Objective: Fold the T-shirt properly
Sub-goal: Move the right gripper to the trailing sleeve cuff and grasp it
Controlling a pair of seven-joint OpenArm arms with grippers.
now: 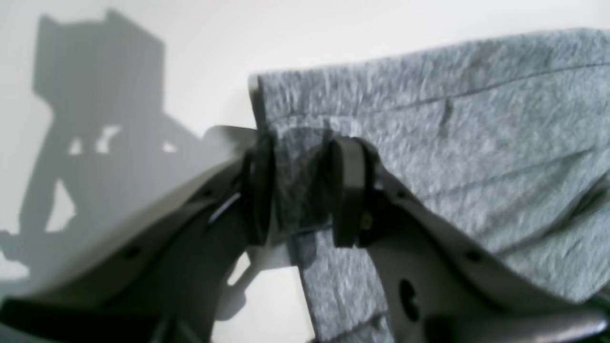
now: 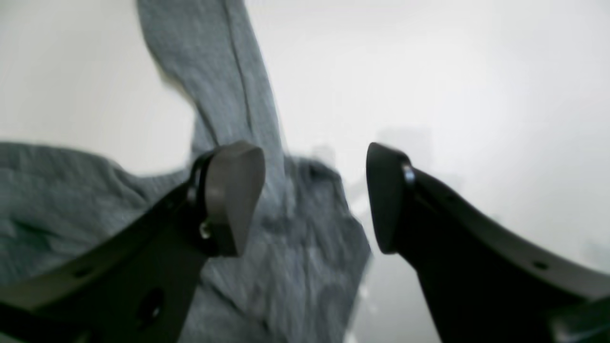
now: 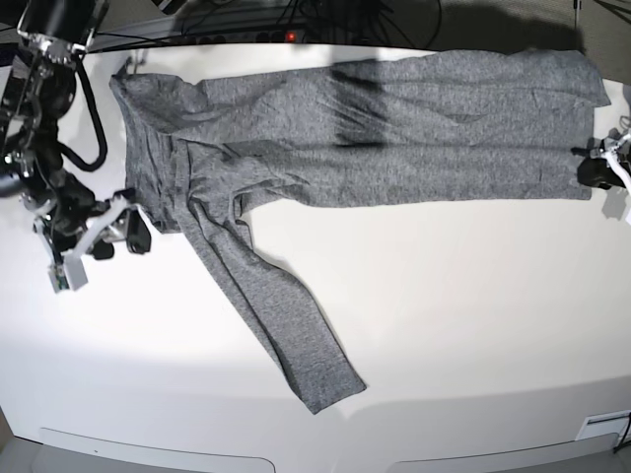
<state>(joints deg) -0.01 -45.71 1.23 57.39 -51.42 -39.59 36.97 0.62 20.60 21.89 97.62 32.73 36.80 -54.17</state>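
The heather-grey T-shirt lies folded over and rumpled across the far part of the white table. One long sleeve runs down toward the front. My left gripper is at the shirt's right edge. In the left wrist view it is closed on a fold of the T-shirt, and cloth fills the gap between its pads. My right gripper is beside the shirt's left edge. In the right wrist view it is open and empty, just above the crumpled T-shirt.
Dark cables run along the table's back edge. Bare white table lies in front of the shirt on both sides of the sleeve. The table's front edge is at the bottom of the base view.
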